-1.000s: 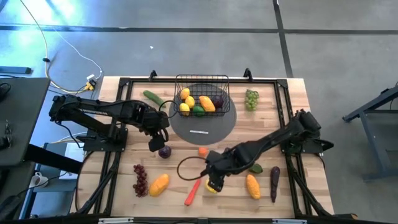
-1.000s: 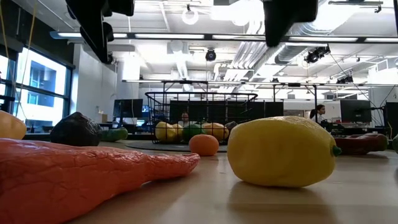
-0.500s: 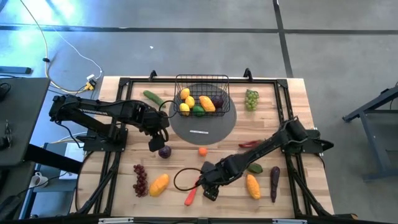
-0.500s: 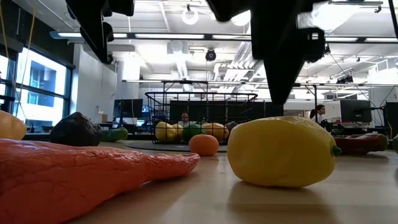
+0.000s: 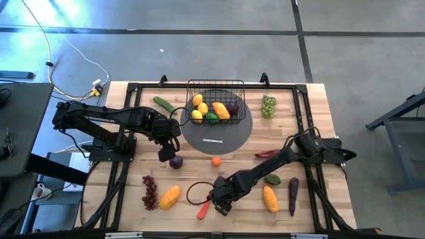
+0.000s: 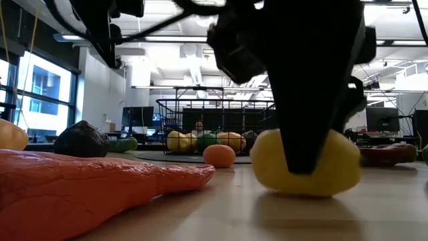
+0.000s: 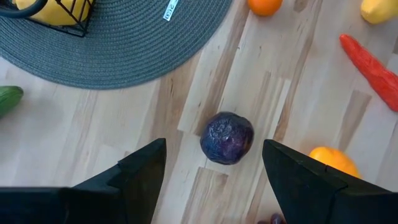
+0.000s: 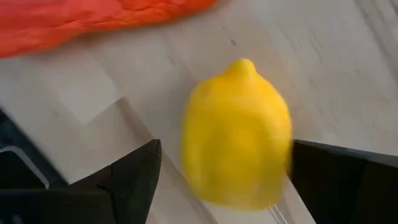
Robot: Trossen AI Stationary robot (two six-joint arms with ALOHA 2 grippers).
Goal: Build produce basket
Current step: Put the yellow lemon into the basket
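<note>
The step in hand is judged to be the pick-up of a lemon [image 8: 236,134] by the right gripper [image 5: 220,202], which is lowered at about six o'clock on the tabletop [image 5: 319,106], just beside the carrot [image 5: 204,210]. In the right wrist view the gripper's two fingers are seen spread wide, one on each side of the lemon, with no grip made yet. The next move is judged to call for the fingers to be closed on the fruit, which would then be lifted and carried toward the basket [image 5: 215,99] at twelve o'clock, where the basket stands on the grey mat [image 5: 226,136].

The left gripper [image 5: 169,151] is held at about nine o'clock, fingers apart and empty, directly over a purple plum [image 7: 227,137].

In the basket roughly six pieces are counted: three lemons, one green piece, one orange piece and one dark purple piece. Loose on the tabletop are counted one cucumber [image 5: 164,104], one bunch of green grapes [image 5: 268,105], one bunch of red grapes [image 5: 150,191], one small orange fruit [image 5: 216,160], two mangoes [image 5: 170,196], one chili [image 5: 265,153], one eggplant [image 5: 293,194] and one small green piece beside the right arm.
</note>
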